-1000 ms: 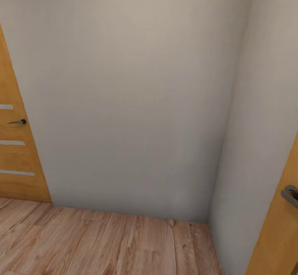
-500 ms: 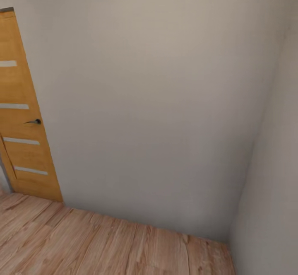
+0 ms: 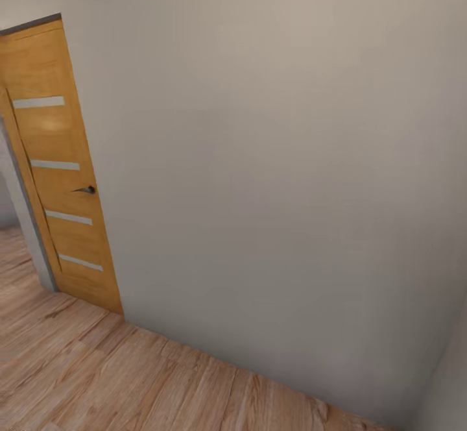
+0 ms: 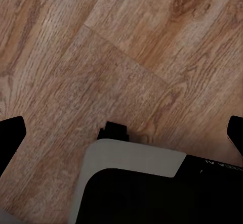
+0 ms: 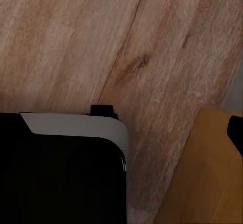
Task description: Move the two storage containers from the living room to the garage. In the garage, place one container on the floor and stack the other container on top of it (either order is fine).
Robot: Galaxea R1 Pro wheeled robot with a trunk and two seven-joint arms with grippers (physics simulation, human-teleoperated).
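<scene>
The two storage containers and the garage are out of view. I am facing a plain pale wall (image 3: 272, 158) over light wood-plank flooring (image 3: 97, 372). In the left wrist view my left gripper (image 4: 121, 133) is open, its dark fingertips (image 4: 11, 133) at the picture's two edges, with only wood planks and my own base (image 4: 131, 183) between them. In the right wrist view my right gripper (image 5: 121, 133) hangs over wood planks; one fingertip (image 5: 236, 132) shows at the edge, the other is lost against my dark base (image 5: 61, 173). Nothing is held.
An orange wooden door (image 3: 58, 171) with a lever handle (image 3: 85, 189) stands shut at the left, with an opening (image 3: 10, 223) beside it. The wall meets another wall at the far right corner (image 3: 447, 353). A second orange door panel (image 5: 207, 178) is close to my right gripper.
The whole head view has swung: the left door slid toward the middle and the opening beside it came into sight, while the door at the right edge left the picture. The camera turned, not the things.
</scene>
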